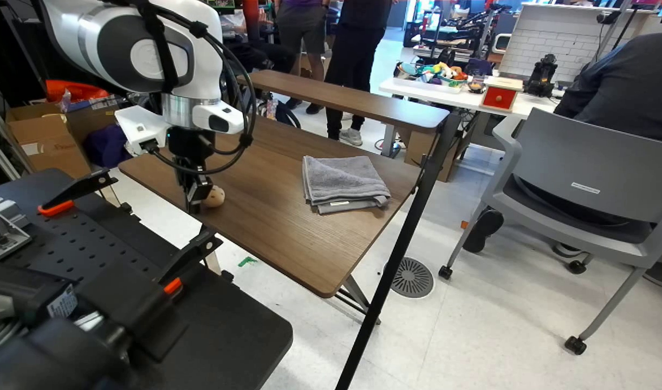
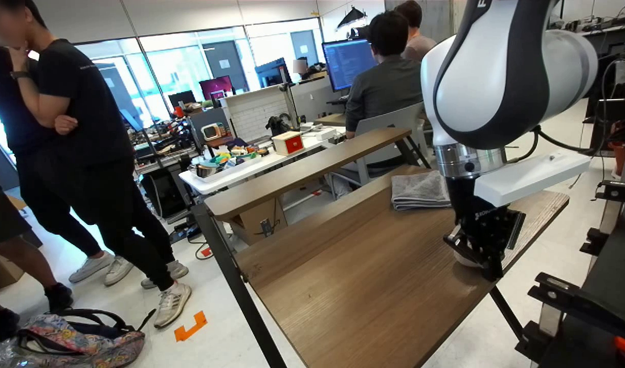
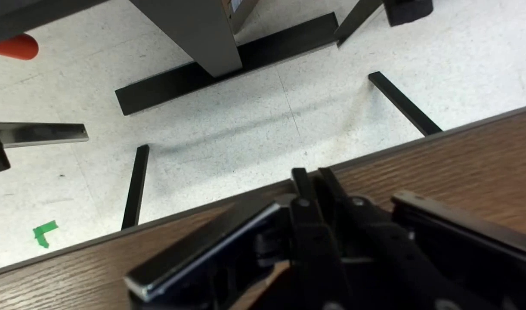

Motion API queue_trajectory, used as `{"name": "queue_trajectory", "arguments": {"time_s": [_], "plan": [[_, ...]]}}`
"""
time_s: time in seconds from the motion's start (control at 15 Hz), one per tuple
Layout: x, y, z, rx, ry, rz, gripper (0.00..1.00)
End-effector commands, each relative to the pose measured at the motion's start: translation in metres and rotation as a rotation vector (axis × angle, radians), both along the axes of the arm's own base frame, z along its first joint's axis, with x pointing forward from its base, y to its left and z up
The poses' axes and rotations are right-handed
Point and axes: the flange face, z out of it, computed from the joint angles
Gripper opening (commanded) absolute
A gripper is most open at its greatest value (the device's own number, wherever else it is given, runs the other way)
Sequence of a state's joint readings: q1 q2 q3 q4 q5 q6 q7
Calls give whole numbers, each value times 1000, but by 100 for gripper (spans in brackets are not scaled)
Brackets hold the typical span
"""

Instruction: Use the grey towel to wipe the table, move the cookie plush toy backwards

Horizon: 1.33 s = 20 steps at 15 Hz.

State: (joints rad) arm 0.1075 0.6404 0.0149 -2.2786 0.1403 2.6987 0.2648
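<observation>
The cookie plush toy (image 1: 215,196), small, round and tan, is on the brown table (image 1: 287,230) near its edge. In an exterior view it shows partly behind the gripper (image 2: 466,259). The folded grey towel (image 1: 344,181) lies towards one end of the tabletop; it also shows in an exterior view (image 2: 420,191), partly hidden by the arm. My gripper (image 1: 193,207) points down at the table edge, right beside the toy. In the wrist view, the fingertips (image 3: 313,173) are nearly together with only a thin dark gap and nothing visible between them. The toy cannot be made out there.
A raised brown shelf (image 1: 352,100) runs along the table's far side. A black stand (image 1: 222,325) with clamps (image 1: 193,254) is close to the near edge. A slanted black leg (image 1: 401,249) stands at the table's end. A grey chair (image 1: 591,173) and people are beyond.
</observation>
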Motion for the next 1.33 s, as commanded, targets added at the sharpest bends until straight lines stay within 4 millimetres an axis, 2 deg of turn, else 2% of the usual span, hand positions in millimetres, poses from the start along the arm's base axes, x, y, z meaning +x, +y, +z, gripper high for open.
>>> {"name": "queue_trajectory", "arguments": {"time_s": [0.0, 0.07, 0.13, 0.2, 0.87, 1.27], "plan": [[5, 0, 3, 33, -31, -14, 0], [6, 1, 4, 34, -35, -16, 0], [7, 0, 4, 31, -41, -21, 26], [9, 0, 4, 32, -50, -25, 27], [41, 0, 8, 44, -204, -125, 99], [56, 2, 0, 34, -224, -177, 100]]}}
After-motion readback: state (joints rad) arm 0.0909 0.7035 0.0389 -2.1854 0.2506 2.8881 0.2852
